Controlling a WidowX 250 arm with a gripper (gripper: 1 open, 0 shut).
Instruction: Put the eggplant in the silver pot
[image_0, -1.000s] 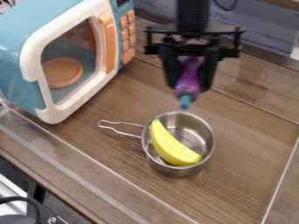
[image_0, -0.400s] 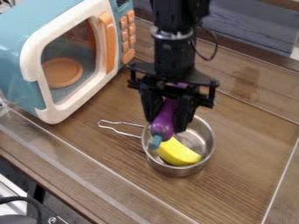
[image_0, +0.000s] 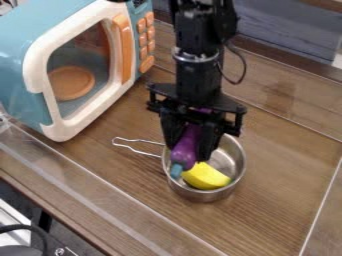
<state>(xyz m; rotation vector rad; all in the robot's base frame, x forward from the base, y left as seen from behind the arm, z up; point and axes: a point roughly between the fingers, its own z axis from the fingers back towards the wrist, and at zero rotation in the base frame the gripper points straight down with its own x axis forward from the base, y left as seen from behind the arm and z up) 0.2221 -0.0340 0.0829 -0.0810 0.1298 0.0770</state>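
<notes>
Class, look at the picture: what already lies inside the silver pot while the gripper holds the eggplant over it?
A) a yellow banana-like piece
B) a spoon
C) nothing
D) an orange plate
A: a yellow banana-like piece lies in the silver pot, beside the eggplant in the gripper.

1. The eggplant (image_0: 189, 146) is glossy purple, with a teal-blue cap at its lower end.
2. The silver pot (image_0: 227, 171) is shiny bare metal, and its thin wire handle (image_0: 138, 147) is the same silver.
3. The curved piece (image_0: 205, 176) in the pot is bright yellow.
4. The toy microwave (image_0: 67, 62) at the far left has a teal body, a cream door frame and an orange button panel; an orange-brown disc shows through its window.
5. The counter (image_0: 287, 140) is dark brown wood grain with a glossy sheen and pale reflections.
6. The gripper (image_0: 195, 150) and its fingers (image_0: 168, 128) are black, as is the arm above them.
</notes>
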